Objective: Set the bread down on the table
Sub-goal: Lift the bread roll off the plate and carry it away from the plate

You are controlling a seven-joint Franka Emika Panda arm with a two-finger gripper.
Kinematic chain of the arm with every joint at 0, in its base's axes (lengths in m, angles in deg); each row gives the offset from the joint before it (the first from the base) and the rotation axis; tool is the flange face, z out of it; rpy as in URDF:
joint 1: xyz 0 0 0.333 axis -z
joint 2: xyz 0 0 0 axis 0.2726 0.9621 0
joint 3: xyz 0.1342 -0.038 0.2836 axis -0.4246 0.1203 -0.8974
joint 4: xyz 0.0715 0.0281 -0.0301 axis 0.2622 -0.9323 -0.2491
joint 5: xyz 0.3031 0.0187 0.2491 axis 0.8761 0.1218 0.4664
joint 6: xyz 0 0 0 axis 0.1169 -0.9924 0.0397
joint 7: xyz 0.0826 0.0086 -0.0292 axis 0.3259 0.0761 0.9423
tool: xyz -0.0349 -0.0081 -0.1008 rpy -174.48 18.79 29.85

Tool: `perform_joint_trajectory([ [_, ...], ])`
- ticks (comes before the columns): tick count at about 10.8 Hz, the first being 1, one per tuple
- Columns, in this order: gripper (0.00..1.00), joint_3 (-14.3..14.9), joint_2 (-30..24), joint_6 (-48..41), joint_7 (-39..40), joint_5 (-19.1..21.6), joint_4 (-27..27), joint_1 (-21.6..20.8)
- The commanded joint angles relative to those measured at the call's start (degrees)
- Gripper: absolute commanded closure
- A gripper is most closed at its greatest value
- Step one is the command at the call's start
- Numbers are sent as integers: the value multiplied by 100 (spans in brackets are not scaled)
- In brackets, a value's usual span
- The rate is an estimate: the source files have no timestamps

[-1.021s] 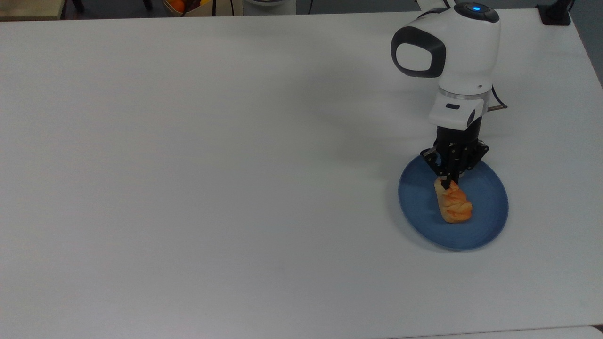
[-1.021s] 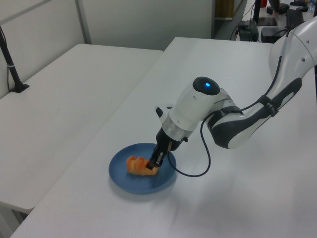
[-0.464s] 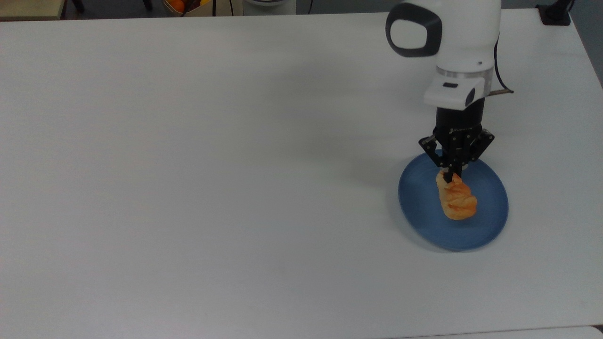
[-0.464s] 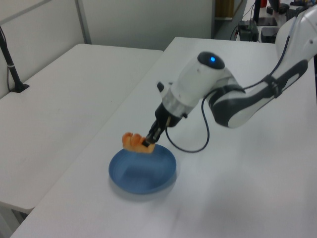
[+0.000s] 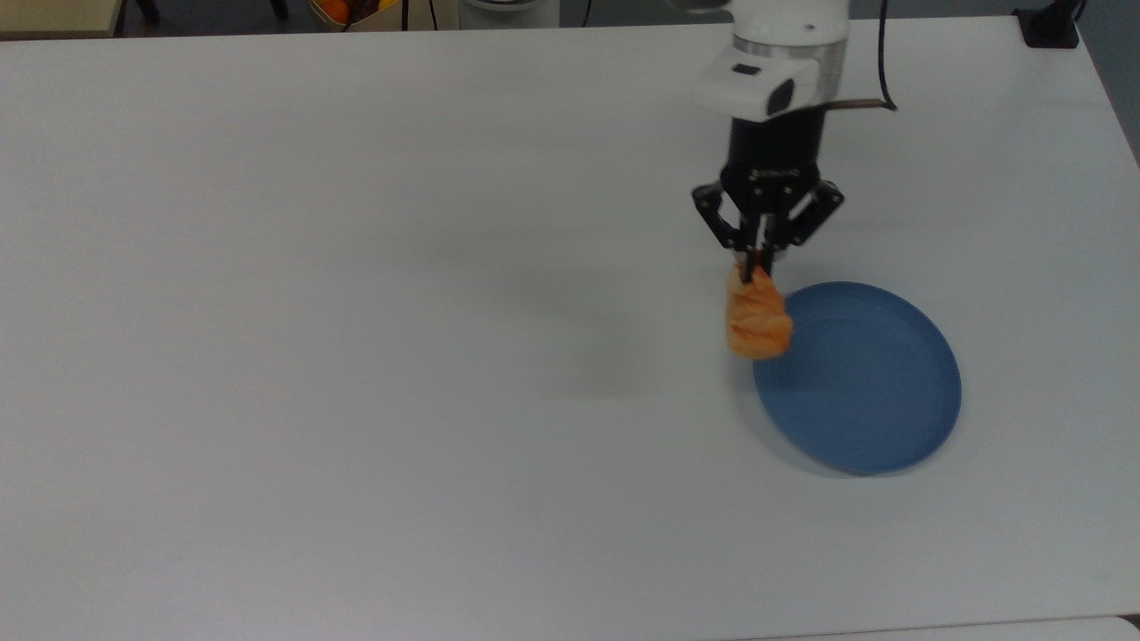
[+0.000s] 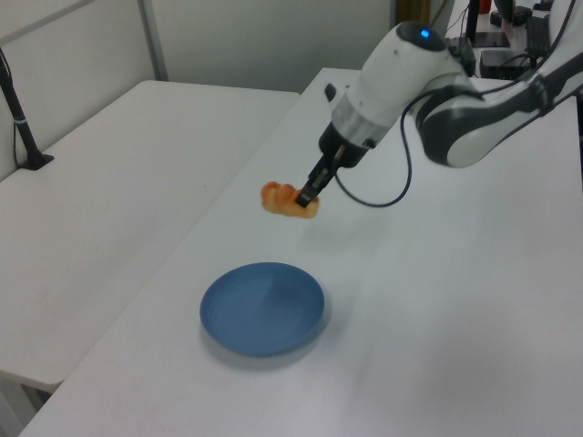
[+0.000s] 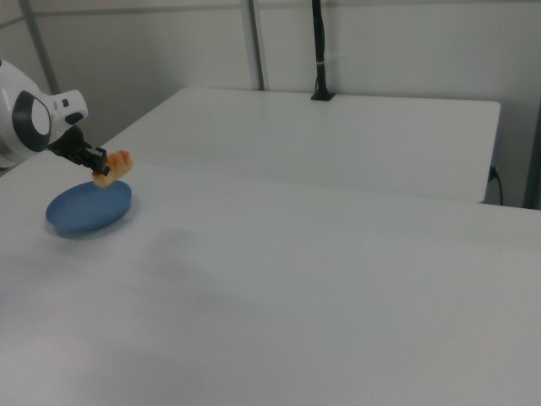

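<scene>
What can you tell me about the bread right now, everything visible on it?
The bread is a small oblong roll, golden-orange with a lumpy, flaky-looking crust and paler patches. The gripper has its jaws shut on one end, so the roll hangs off them in the air. In the left view it is clear above the blue plate, touching neither plate nor table.

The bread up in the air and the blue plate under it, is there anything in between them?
Nothing. In the left view the bread hangs above the blue plate with only bare table between.
</scene>
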Motion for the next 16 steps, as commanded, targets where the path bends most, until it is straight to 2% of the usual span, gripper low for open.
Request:
perform_joint_trajectory([
  [1,90,-4,-1186,-1368,1855,1584,-840,405],
  [2,90,48,-1415,-2148,2882,2209,-814,607],
  [3,90,275,-1652,-2878,3745,2659,-788,765],
  [4,90,599,-1872,-3556,4432,2786,-788,784],
  [6,90,1057,-1971,-4551,5497,2761,-849,976],
  [7,90,1286,-1979,-4817,6034,2700,-962,1117],
  [8,90,1636,-1988,-4880,6404,2647,-1111,1162],
  [11,89,2323,-1980,-4286,6601,2400,-1638,1215],
  [14,88,2580,-1945,-2322,6689,2400,-2744,1268],
  [16,88,2659,-1953,-1972,7329,2540,-2923,1294],
])
